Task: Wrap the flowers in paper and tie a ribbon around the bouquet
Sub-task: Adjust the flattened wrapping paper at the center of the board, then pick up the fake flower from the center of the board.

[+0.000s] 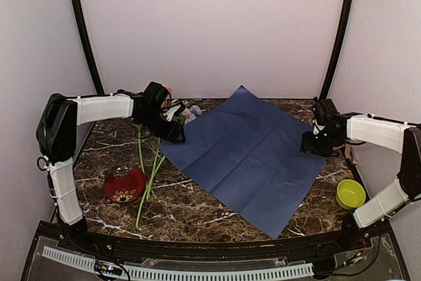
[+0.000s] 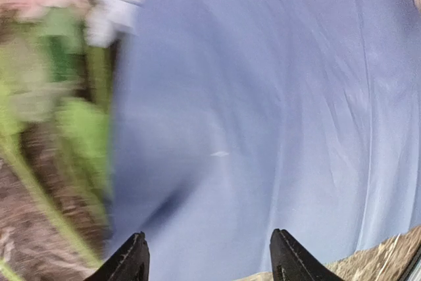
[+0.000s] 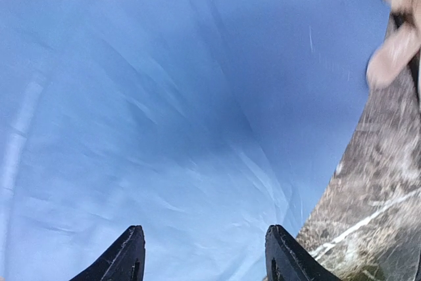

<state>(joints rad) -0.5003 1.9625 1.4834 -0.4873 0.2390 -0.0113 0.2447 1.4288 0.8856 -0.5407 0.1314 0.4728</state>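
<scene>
Black fingers (image 2: pixel 131 258) of the left end effector (image 2: pixel 207 245) stand apart with nothing between them, low over the left edge of the paper (image 1: pixel 250 153). That sheet lies flat mid-worktop (image 1: pixel 197 208), navy face up. Just left of it lie the flowers (image 1: pixel 150 169), stems reaching toward a red dish (image 1: pixel 124 183), heads beside the sheet's far-left edge. At the paper's right corner the right end effector (image 1: pixel 310 143) hovers, jaws likewise apart and empty. A green bowl (image 1: pixel 350 193) sits near the right.
</scene>
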